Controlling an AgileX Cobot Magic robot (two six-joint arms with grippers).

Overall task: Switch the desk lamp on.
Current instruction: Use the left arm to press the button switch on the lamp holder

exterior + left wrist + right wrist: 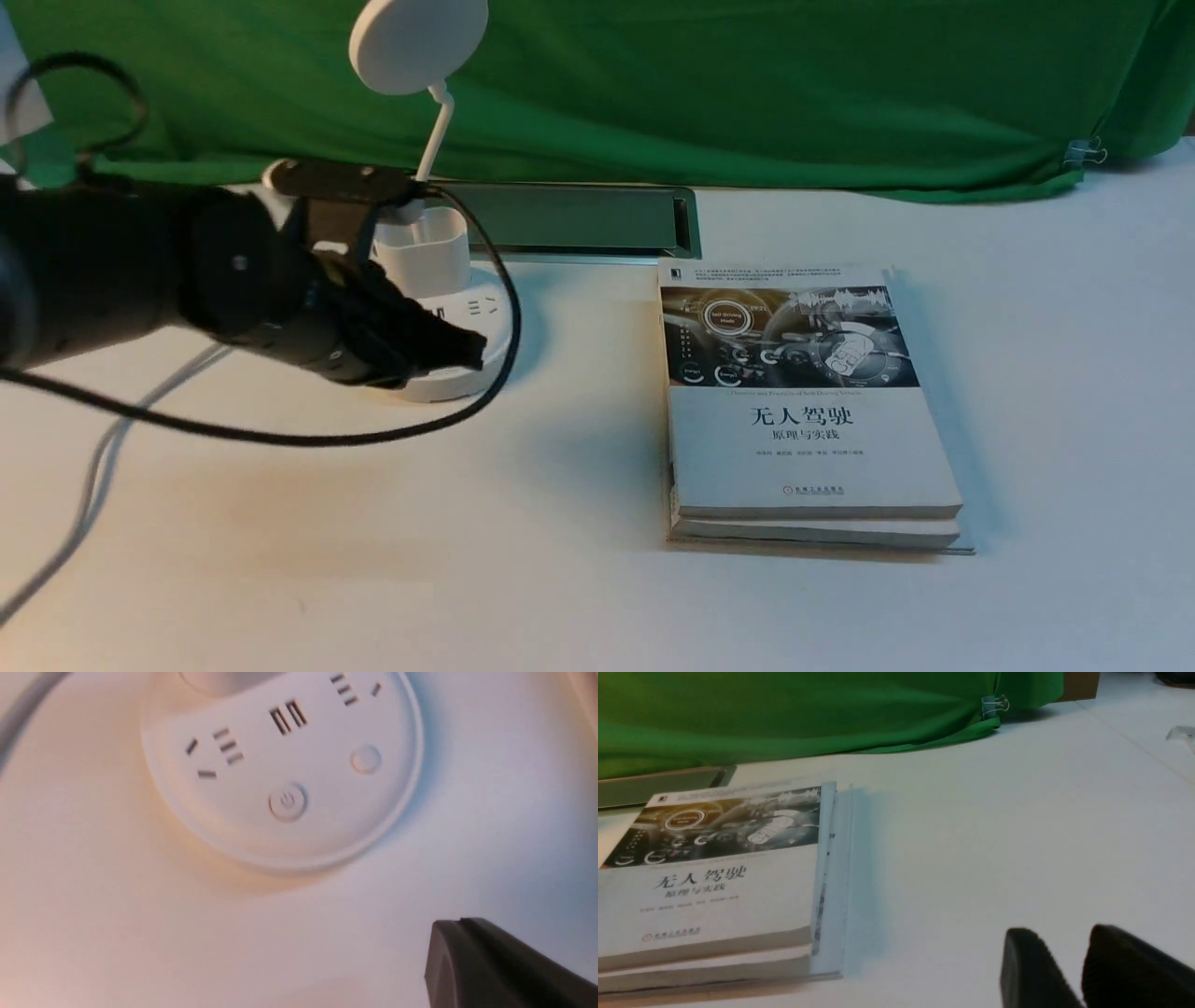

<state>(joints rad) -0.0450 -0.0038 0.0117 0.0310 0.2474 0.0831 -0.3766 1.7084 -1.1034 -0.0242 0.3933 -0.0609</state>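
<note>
End effector (pixel 457 347) over desk lamp (pixel 439 308) base.

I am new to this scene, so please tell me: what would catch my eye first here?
First, the black left arm, its pincer over the round base of the white desk lamp at the table's left rear. Next, the stack of books lying right of centre, before the green cloth.
</note>
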